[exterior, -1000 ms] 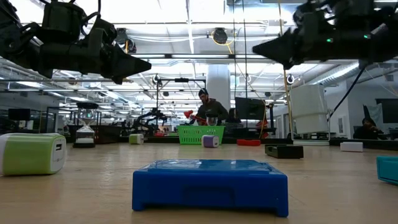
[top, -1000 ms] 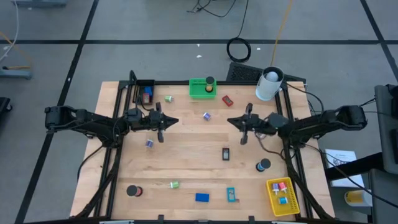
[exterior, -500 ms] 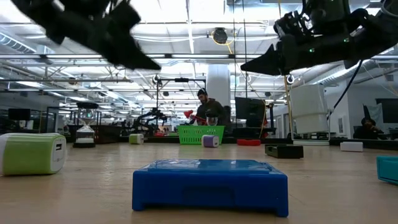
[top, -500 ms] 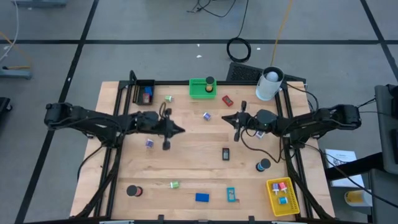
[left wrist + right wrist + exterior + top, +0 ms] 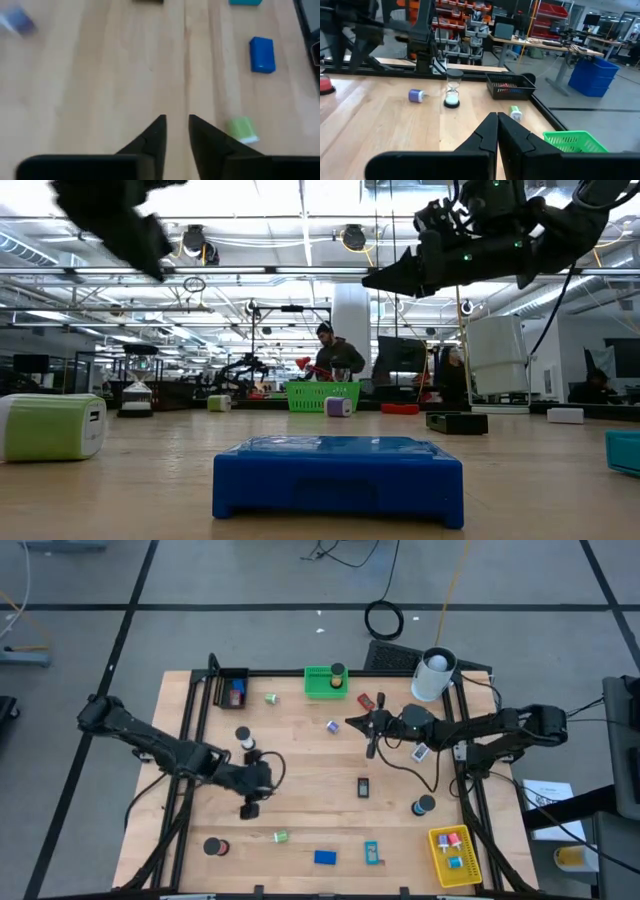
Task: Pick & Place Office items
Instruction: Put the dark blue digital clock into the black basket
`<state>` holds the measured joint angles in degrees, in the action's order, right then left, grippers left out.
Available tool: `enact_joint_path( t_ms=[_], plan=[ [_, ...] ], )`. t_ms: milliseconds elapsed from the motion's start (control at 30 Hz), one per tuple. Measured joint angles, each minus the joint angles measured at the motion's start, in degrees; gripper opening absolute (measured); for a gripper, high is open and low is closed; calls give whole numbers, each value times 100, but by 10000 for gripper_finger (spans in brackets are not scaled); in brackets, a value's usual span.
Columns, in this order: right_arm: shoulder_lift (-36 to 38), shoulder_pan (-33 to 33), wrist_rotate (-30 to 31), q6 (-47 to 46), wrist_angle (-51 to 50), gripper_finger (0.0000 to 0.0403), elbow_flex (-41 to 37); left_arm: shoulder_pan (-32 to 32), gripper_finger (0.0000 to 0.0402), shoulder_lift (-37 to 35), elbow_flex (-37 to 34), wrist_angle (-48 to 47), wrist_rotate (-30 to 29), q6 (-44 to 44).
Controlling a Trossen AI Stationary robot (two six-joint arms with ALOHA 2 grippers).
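Your left end effector point(image 5: 248, 810) hangs over bare wood on the table point(image 5: 300, 755), and its two dark fingers stand a little apart with nothing between them. The small green and white USB charger lies just beside it, and the blue rectangular plastic block point(image 5: 262, 54) lies farther out ahead. Both look light and hard, so I think they will slide if you bump them. Take the charger by its two flat sides. Take the block across its narrow width.

Nothing stands between the left end effector and the charger. A sand timer with black round ends point(image 5: 211, 847) lies near, off to one side.

Your right end effector point(image 5: 369, 726) is pinched shut and holds nothing. A small red block point(image 5: 366, 700) and a small purple and white USB charger lie near it.
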<state>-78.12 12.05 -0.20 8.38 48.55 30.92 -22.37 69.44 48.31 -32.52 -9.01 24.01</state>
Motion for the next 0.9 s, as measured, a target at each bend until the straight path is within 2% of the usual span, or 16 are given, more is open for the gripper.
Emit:
enact_joint_path(
  t_ms=[100, 233, 567, 733, 900],
  plan=[
    [-88, 0, -1, 4, -55, 4, 30, -374, 135, 4, -3, -455, -7, 884],
    [-121, 0, 2, -8, -84, 4, 29, -915, 183, 1, 12, -759, -4, 1438],
    [-121, -5, -7, -17, -91, 4, 26, -1961, 268, 1, 12, -826, 1, 3007],
    [-121, -13, -7, -17, -121, 4, 26, -2352, 269, 1, 12, -808, 0, 2978],
    [-119, -13, -7, -20, -128, 4, 25, -2274, 218, 1, 12, -641, -300, 2660]
  ],
)
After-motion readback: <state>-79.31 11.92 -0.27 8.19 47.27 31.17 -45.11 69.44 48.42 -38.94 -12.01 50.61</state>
